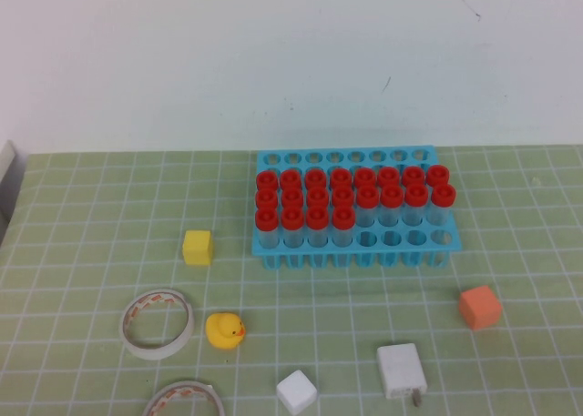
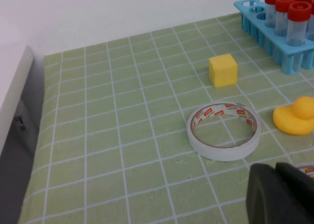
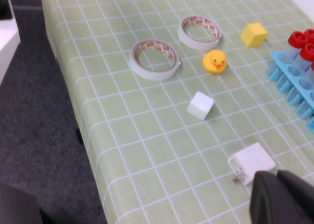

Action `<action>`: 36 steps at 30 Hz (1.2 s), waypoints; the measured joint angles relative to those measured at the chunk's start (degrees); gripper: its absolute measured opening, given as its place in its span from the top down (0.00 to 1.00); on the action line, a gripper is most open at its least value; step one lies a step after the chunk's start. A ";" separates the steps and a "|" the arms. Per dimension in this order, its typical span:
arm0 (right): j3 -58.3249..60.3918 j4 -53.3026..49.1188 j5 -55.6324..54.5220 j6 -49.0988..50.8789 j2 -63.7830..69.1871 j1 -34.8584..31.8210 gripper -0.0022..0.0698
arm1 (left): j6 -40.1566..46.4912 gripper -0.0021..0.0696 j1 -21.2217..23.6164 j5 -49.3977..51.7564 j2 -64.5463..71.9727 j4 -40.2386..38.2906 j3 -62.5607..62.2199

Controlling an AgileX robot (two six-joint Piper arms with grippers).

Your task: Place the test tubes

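Note:
A blue test tube rack (image 1: 355, 248) stands at the back middle of the green checked table, with several red-capped test tubes (image 1: 317, 207) upright in its holes. Its back row and the right part of its front row hold none. The rack's corner also shows in the left wrist view (image 2: 274, 25) and the right wrist view (image 3: 289, 79). Neither arm appears in the high view. My left gripper (image 2: 274, 171) is shut, empty, low over the table's near left by the tape rolls. My right gripper (image 3: 277, 177) is shut, empty, on the near side of the white charger (image 3: 251, 162).
A yellow cube (image 1: 198, 248), two tape rolls (image 1: 158, 321) (image 1: 182, 400), a yellow rubber duck (image 1: 224, 329), a white cube (image 1: 297, 391), a white charger (image 1: 402, 370) and an orange cube (image 1: 479, 307) lie in front of the rack. The table's near edge drops to dark floor (image 3: 34, 136).

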 joint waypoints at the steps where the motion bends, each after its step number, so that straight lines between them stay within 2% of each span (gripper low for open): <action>1: 0.00 0.00 0.32 0.00 0.00 0.00 0.97 | -0.17 0.97 0.00 0.00 0.00 0.00 0.00; 10: 0.00 0.00 1.03 0.00 0.00 0.00 0.97 | -4.47 0.97 0.00 0.00 0.00 0.00 0.00; 36: 0.00 0.00 1.37 0.00 0.00 0.00 0.97 | -6.67 0.97 0.00 0.00 -0.09 0.00 0.00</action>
